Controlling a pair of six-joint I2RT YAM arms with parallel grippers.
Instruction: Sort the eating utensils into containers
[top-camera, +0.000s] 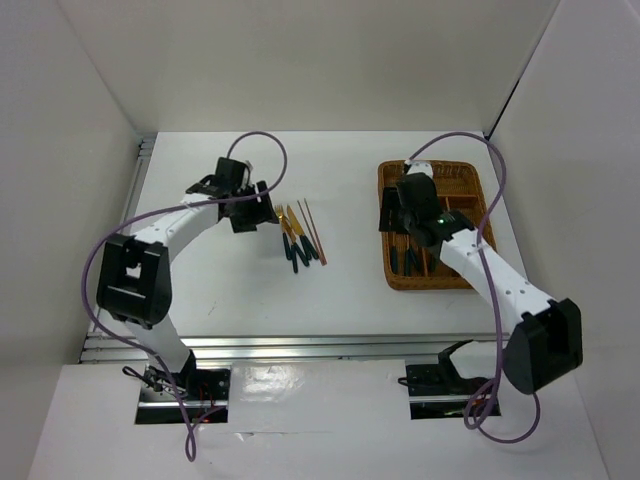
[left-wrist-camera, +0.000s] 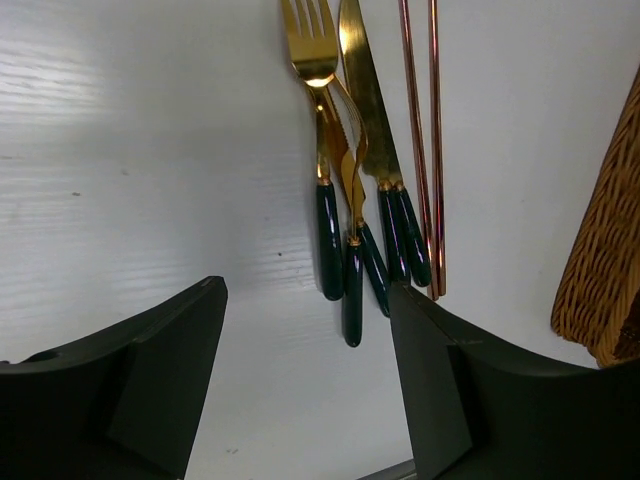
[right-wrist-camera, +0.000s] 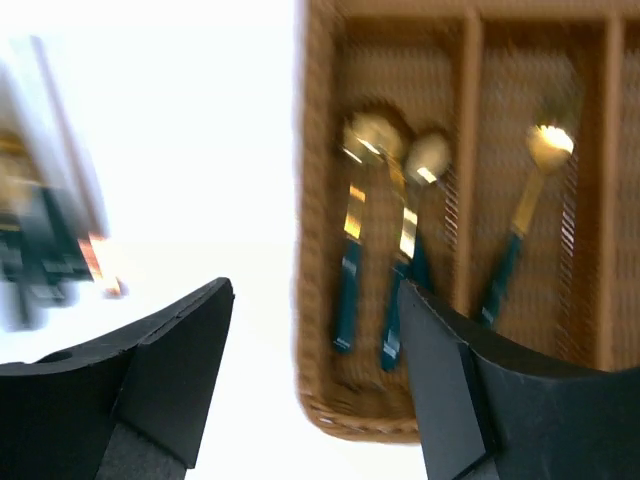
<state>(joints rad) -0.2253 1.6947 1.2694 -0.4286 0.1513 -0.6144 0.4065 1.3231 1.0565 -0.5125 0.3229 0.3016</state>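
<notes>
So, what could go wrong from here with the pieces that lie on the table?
1. The fork and the knife lie in one tight bundle, their dark green handles touching and crossing, so the open left gripper may lift two at once or scatter them.
2. The chopsticks are thin, round and close beside the knife, so a grip may slip off them.

High rear overview; close downward wrist views over cutlery and tray.

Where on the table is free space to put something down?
Bare table lies between the loose cutlery pile and the wicker tray, and along the near edge. Crowded: the pile by the left gripper, the tray under the right gripper.
</notes>
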